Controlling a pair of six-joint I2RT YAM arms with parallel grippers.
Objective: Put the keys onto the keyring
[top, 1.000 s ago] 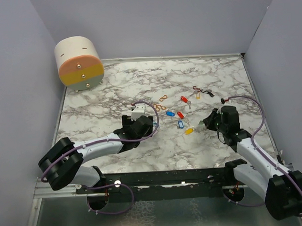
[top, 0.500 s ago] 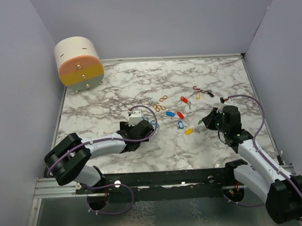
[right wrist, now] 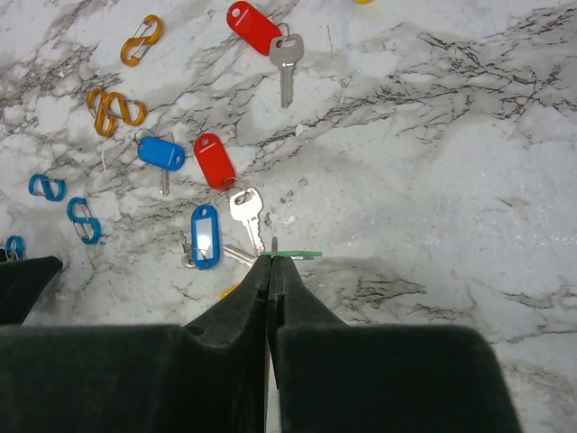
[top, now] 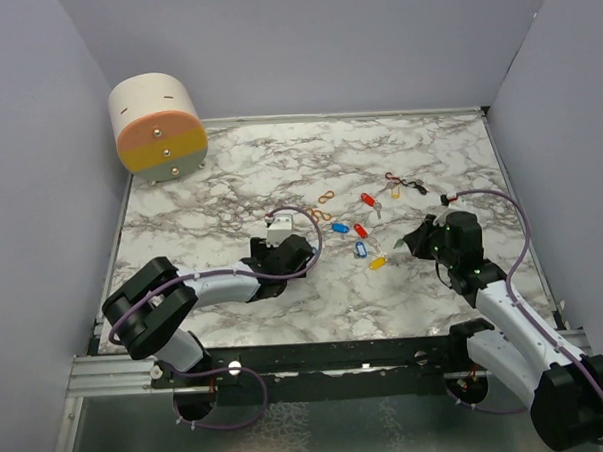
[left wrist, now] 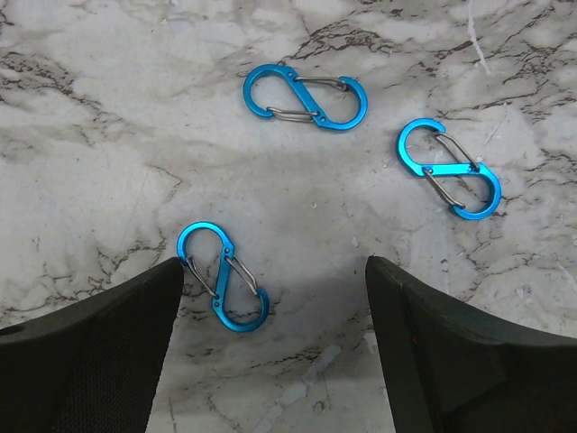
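Note:
My right gripper (right wrist: 270,257) is shut on the edge of a thin green key tag (right wrist: 299,254), held well above the marble beside the key cluster; in the top view it (top: 405,250) is right of the keys. The cluster holds a red-tagged key (right wrist: 215,161), a blue-tagged key (right wrist: 160,152), a blue tag with a white label (right wrist: 205,236) and a silver key (right wrist: 246,215). Another red-tagged key (right wrist: 253,25) lies farther off. My left gripper (left wrist: 275,271) is open and empty over three blue S-clips; the nearest clip (left wrist: 222,276) lies by its left finger.
Orange S-clips (top: 323,213) lie beyond the keys. A yellow tag (top: 395,191) and a dark ring cluster (top: 412,186) lie at the far right. A round cream and orange container (top: 158,127) stands at the back left. Grey walls enclose the marble table (top: 210,190).
My left arm has come down a little, bringing its gripper over the blue clips. The right gripper has stayed almost still, shut on the green tag.

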